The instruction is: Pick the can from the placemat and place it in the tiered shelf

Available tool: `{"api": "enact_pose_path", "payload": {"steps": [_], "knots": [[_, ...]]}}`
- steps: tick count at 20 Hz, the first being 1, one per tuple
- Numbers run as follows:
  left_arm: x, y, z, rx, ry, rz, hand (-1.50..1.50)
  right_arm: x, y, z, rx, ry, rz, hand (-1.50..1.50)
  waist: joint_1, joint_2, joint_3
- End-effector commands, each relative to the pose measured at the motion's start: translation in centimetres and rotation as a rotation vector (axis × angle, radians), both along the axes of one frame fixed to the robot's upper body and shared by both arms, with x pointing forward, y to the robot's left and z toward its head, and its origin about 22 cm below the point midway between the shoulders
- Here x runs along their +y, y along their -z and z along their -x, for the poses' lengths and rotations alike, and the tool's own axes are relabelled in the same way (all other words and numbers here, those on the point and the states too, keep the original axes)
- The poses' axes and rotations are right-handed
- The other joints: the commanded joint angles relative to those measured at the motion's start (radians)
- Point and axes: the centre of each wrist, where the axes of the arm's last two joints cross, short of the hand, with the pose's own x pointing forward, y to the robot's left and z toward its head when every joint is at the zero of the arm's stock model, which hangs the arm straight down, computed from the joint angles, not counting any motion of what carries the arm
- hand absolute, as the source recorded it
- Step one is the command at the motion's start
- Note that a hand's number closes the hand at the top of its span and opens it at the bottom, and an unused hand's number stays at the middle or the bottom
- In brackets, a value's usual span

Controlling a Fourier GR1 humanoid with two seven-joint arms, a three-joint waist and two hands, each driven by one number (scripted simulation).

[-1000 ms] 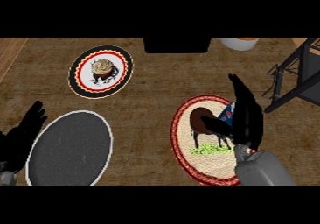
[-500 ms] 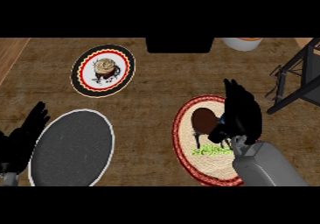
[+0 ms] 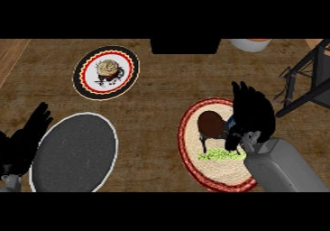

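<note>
Head view: three mats, right hand fingers seemingly curled on one mostly hidden can; left hand fingers straight.

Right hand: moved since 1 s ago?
Yes. The right hand has shifted slightly toward the view's upper edge over the placemat, curling over the can.

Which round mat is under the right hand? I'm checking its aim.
The red-rimmed placemat, lower right, under the right hand; the other mats lie left.
</note>
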Motion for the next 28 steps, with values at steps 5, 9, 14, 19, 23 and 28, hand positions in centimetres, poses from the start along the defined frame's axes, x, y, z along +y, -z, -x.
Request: {"api": "enact_pose_path", "payload": {"steps": [5,9,14,19,23,28], "knots": [[-0.2,0.1,1.6,0.012,0.001,-0.008,0.00,-2.3,1.2,-0.9,0.121,0.107,0.132,-1.50,0.008,0.000,0.002],[0.3,-0.3,0.1,0.000,0.005,-0.017,0.00,-2.2,1.4,-3.2,0.147,0.111,0.128,-1.50,0.009,0.004,0.001],[0.8,0.1,0.2,-0.002,-0.013,0.007,0.00,-1.6,4.0,-2.0,0.116,0.088,0.128,-1.50,0.006,0.003,0.002],[-0.2,1.1,-0.2,-0.005,-0.009,-0.008,0.00,-4.8,6.3,-3.2,0.111,0.092,0.125,-1.50,0.005,0.004,0.002],[0.5,-0.2,-0.9,0.000,-0.003,0.003,0.00,-6.7,5.2,-3.7,0.129,0.097,0.117,-1.50,0.004,0.003,0.002],[0.4,0.2,1.7,0.008,0.008,0.016,0.00,-4.3,6.2,-2.9,0.152,0.115,0.102,-1.50,0.005,0.002,0.002]]}}
